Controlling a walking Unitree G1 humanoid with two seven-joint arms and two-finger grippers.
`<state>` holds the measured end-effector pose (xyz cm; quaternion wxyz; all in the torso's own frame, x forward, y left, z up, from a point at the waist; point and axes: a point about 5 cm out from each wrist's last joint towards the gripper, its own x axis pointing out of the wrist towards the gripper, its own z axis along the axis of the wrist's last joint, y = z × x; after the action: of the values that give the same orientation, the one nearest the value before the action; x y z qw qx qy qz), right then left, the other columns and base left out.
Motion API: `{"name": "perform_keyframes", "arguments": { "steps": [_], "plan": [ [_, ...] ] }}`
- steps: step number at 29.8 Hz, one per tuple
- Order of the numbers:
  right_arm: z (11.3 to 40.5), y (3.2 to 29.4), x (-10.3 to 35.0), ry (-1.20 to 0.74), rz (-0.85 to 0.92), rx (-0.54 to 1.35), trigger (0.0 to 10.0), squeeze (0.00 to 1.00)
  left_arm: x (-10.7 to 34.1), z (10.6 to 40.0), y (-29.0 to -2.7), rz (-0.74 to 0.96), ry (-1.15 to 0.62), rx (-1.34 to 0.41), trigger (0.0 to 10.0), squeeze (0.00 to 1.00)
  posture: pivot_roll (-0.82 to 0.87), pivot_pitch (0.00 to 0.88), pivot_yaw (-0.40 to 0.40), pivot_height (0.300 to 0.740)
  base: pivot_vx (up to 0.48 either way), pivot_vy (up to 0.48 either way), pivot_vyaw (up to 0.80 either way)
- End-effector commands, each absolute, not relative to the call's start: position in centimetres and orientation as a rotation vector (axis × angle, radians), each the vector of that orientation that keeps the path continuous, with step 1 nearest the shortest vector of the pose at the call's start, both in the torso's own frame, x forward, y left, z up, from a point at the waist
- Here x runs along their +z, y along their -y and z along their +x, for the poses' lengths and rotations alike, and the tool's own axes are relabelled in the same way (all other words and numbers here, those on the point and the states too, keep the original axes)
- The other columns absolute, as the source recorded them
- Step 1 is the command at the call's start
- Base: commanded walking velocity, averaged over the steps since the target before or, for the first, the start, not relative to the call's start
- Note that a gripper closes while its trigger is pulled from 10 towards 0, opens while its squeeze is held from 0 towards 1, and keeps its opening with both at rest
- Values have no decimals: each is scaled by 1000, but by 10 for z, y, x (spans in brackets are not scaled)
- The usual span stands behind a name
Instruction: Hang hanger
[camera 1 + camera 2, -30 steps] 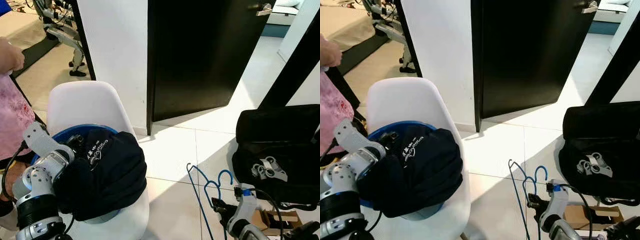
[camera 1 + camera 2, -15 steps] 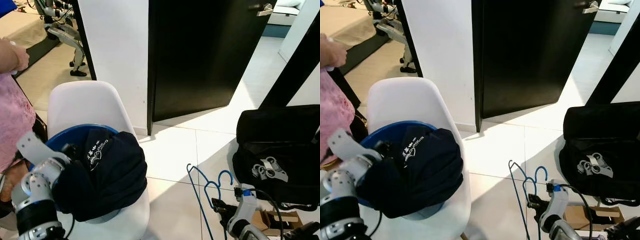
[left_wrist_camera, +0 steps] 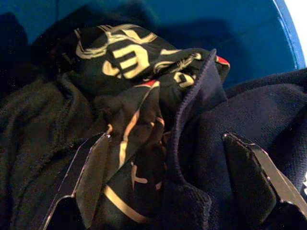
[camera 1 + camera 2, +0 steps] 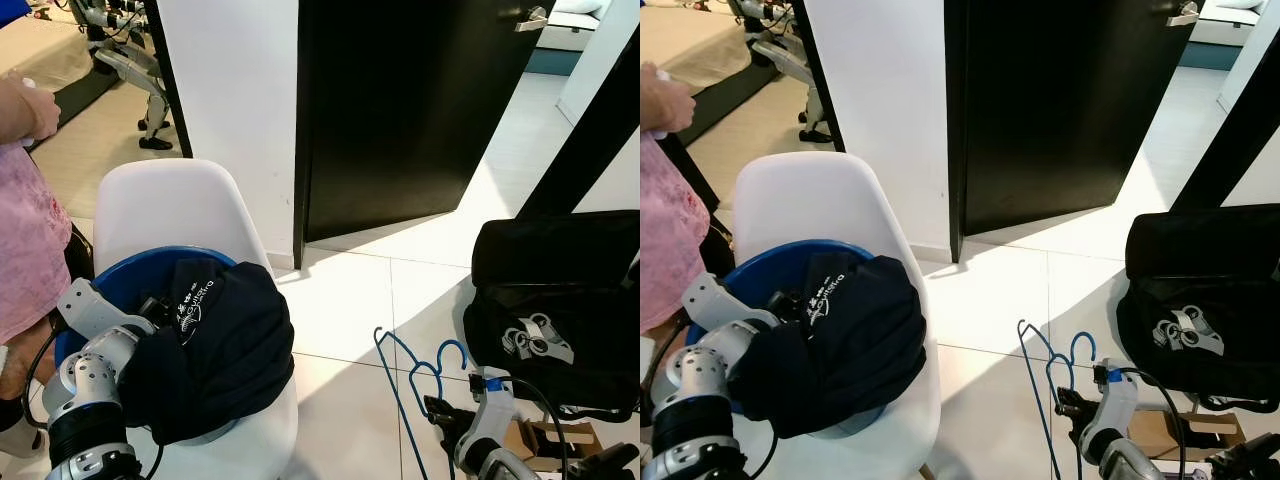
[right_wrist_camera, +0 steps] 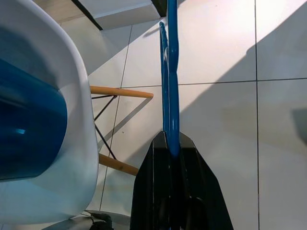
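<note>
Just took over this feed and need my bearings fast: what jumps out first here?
A white chair at the left carries a blue basin heaped with dark clothes; the left gripper sits open in that pile. Low at the right, the right gripper is shut on a blue hanger, beside a black bag on the tiled floor. A person in pink stands at the left edge.

Two silver arms with ribbed black bands at the joints and thin black cables looped alongside, a flat grey bracket on the left wrist, a white right wrist housing with a blue tab, long black tapering fingers [image 3: 91,177] on each gripper.
</note>
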<state>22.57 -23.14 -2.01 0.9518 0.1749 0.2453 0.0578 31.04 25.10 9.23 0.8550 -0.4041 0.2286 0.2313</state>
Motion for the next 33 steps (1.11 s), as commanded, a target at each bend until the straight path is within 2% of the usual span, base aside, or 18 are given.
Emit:
{"name": "perform_keyframes", "arguments": {
  "steps": [1, 3, 4, 19, 30, 33],
  "plan": [
    [221, 235, -24, -513, 365, 100, 10000, 0, 86, 311, -245, -878, -506, 448, 4941, 0, -32, 129, -34, 740, 0, 0, 0],
    [221, 235, -24, -513, 365, 100, 10000, 0, 86, 312, -243, -879, -509, 436, 4941, 0, -32, 129, -34, 740, 0, 0, 0],
    [221, 235, -24, -514, 366, 99, 10000, 0, 85, 312, -242, -882, -518, 427, 0, 0, -32, 129, -34, 740, 0, 0, 0],
    [219, 234, -26, -518, 367, 100, 10000, 0, 81, 312, -238, -884, -540, 396, 0, 0, -29, 121, -31, 740, 0, 0, 0],
    [219, 234, -25, -516, 366, 105, 10000, 0, 94, 318, -239, -852, -451, 360, 0, 0, -28, 119, -31, 740, 0, 0, 0],
    [220, 235, -24, -514, 366, 104, 10000, 0, 110, 324, -238, -822, -351, 286, 0, 0, -29, 119, -32, 740, 0, 0, 0]
  ]
}}
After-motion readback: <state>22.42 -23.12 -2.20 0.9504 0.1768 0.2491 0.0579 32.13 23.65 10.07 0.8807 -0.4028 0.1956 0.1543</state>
